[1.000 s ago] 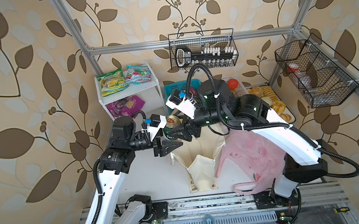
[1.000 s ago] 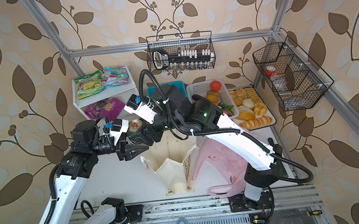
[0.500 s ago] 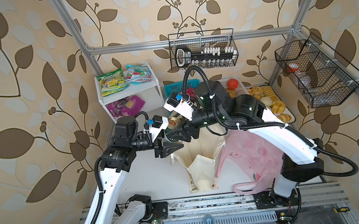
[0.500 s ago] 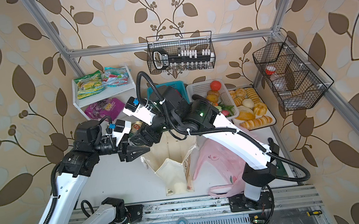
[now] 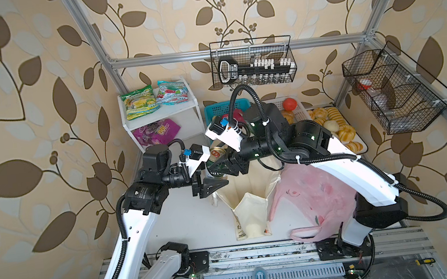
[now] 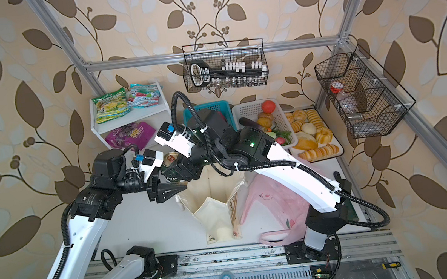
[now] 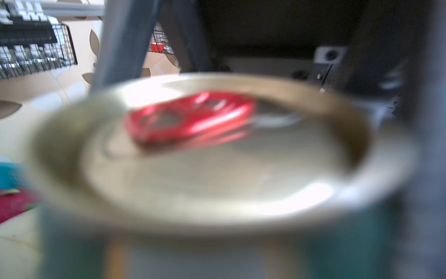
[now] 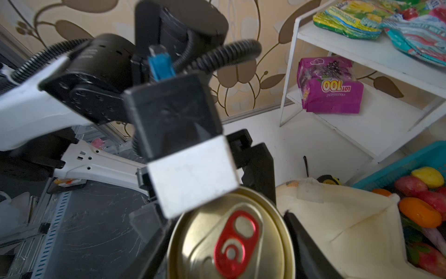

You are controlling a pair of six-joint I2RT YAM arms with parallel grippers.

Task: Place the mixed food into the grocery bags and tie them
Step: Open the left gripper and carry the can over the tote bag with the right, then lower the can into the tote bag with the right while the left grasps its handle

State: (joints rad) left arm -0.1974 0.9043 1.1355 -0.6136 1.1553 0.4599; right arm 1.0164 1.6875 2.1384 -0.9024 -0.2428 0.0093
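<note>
The white desk (image 5: 197, 220) is sitting inside a metal frame with leaf-patterned wallpaper all round. On it the canvas bag (image 5: 249, 200) is standing with its mouth gaping upward, and the pink bag (image 5: 314, 192) is slumping just beside it.

I am reading this step as a handover. The can (image 5: 216, 154) is hanging in the air, tilted, over the edge of the canvas bag's mouth on the left arm's side, and both claws are straddling it. The right claw (image 5: 221, 167) is pinching the can, with its black fingers lying against the sides in its wrist view. The left claw (image 5: 216, 176) is reaching round the can too, but its wrist view is too blurred, so I cannot tell whether it is gripping or spread clear.

To do this well, I am making sure only one claw is bearing the can before the other backs off. I am planning to draw the left claw straight back along its own fingers so it is not nudging that smooth round wall. Then I am aiming to carry the can over the middle of the mouth and go low before letting go, since the soft cloth could fold under a drop.

The purple pouch (image 5: 155, 130) and teal packet (image 5: 172, 94) are waiting on the shelf (image 5: 173, 113), and the toy fruit (image 8: 420, 215) in the blue basket (image 8: 395, 166).
</note>
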